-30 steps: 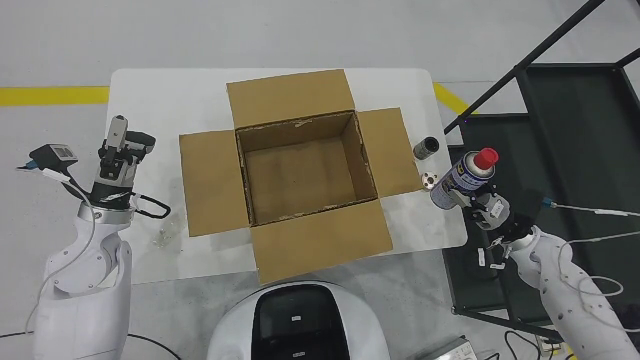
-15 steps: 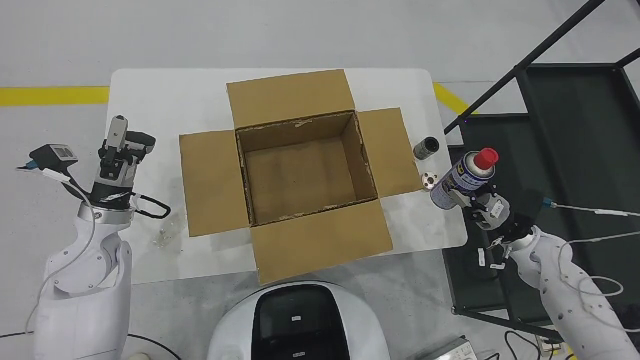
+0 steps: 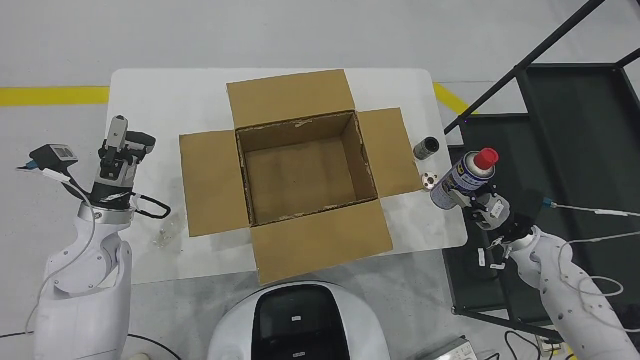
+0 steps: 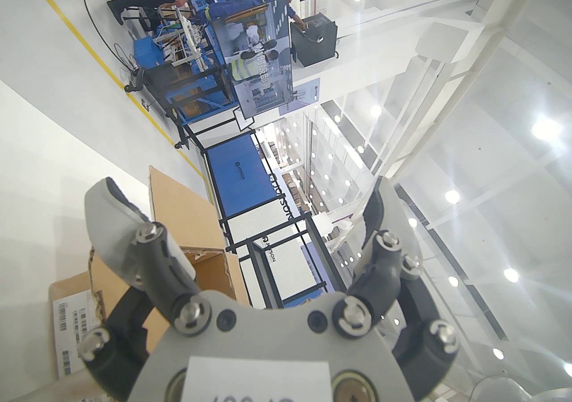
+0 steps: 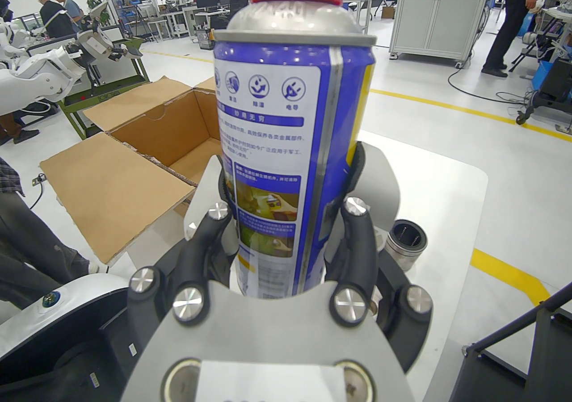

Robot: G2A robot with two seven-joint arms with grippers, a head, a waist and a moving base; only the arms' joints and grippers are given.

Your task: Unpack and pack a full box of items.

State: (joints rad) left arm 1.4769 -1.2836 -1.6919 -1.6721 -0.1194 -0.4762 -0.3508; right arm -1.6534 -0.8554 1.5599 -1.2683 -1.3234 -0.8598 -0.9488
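An open cardboard box (image 3: 300, 172) sits in the middle of the white table (image 3: 150, 90), flaps spread, with nothing visible inside. My right gripper (image 5: 286, 194) is shut on a blue spray can (image 5: 290, 109) with a red cap, holding it upright near the table's right edge; the same spray can (image 3: 463, 176) stands out from above. My left gripper (image 4: 241, 216) is open and empty, pointing upward off the table's left side (image 3: 120, 145). The box's flap (image 4: 187, 207) lies beyond it.
A small metal cylinder (image 3: 427, 147) and a small flat metal piece (image 3: 430, 175) lie on the table right of the box. The same cylinder (image 5: 405, 239) rests behind the can. A dark metal rack (image 3: 560, 140) stands off the right side.
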